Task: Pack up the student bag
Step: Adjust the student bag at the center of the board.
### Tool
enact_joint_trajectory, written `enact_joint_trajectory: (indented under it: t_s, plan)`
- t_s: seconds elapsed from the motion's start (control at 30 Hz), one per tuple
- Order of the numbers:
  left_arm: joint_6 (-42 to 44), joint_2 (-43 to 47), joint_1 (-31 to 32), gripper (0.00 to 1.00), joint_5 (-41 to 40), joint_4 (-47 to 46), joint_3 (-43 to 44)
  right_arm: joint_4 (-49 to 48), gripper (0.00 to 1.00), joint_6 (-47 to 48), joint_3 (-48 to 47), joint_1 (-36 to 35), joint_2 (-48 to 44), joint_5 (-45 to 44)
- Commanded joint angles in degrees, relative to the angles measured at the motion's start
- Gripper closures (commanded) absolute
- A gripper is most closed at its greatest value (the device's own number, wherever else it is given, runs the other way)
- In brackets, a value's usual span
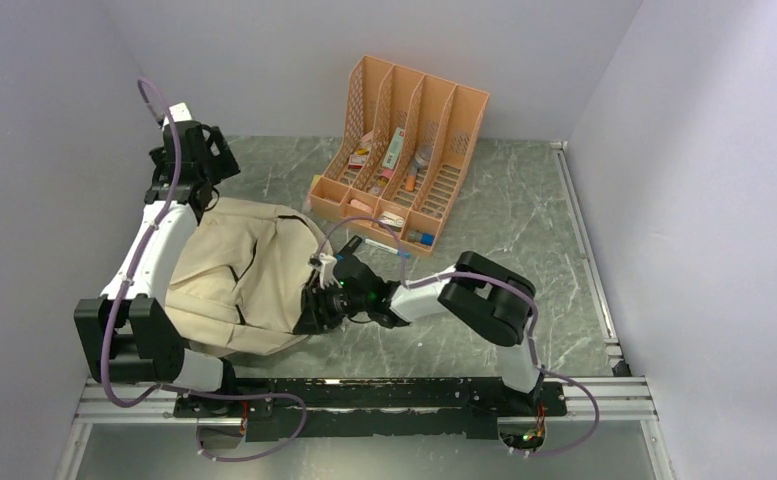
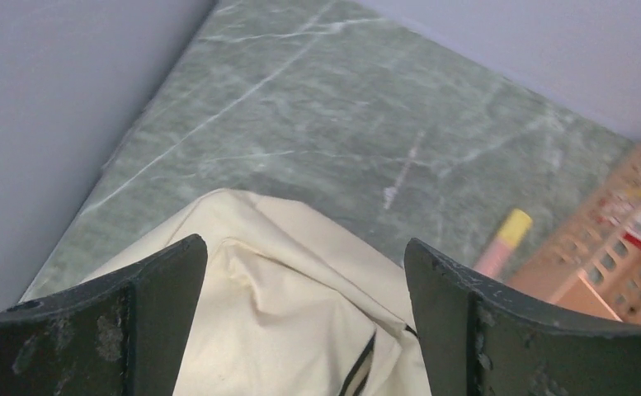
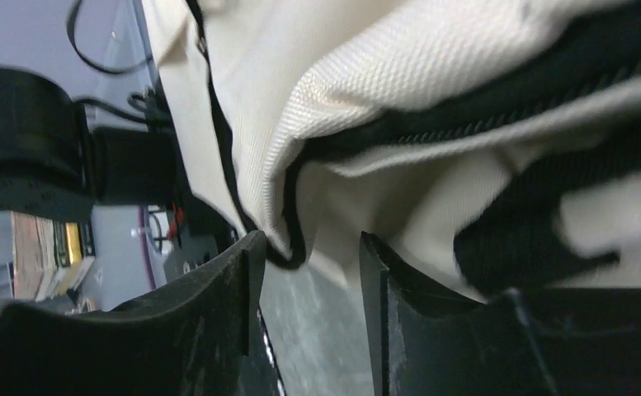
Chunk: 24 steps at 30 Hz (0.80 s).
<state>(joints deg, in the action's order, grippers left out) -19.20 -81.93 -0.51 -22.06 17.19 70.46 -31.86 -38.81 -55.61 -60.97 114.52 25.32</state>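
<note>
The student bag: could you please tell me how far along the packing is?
Nothing visibly packed: supplies sit in the orange organizer. In hand: right gripper, jaws apart, at the zipper edge of the student bag; left gripper open above its far end. Left: loading them.

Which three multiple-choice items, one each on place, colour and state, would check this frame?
1. Relative to the student bag, the file organizer stands: A) on top of it; B) beyond it, to the far right; C) between the arm bases.
2. The bag's fabric is: A) blue; B) red; C) beige.
3. The left gripper is: A) open, empty; B) shut on a strap; C) shut on a pen.
Key: B, the top view shows it past the bag; C, cream cloth in every view; A, fingers wide apart, nothing gripped.
</note>
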Motion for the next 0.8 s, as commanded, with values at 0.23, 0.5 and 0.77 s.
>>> enact_joint_trajectory:
  t_s: [0.23, 0.5, 0.77]
  plan:
    - [16.3, -7.2, 7.4, 0.09, 23.0, -9.2, 4.0, 16.1, 0.39, 6.1, 8.8, 0.2, -24.8, -10.1]
    - [19.6, -25.0, 10.3, 0.10, 16.7, -3.2, 17.7, 26.3, 0.38, 8.2, 13.8, 1.6, -43.3, -21.7]
    - [22.0, -34.2, 8.6, 0.11, 28.2, 3.6, 25.7, 30.4, 0.38, 6.3, 17.6, 3.1, -54.2, -26.5]
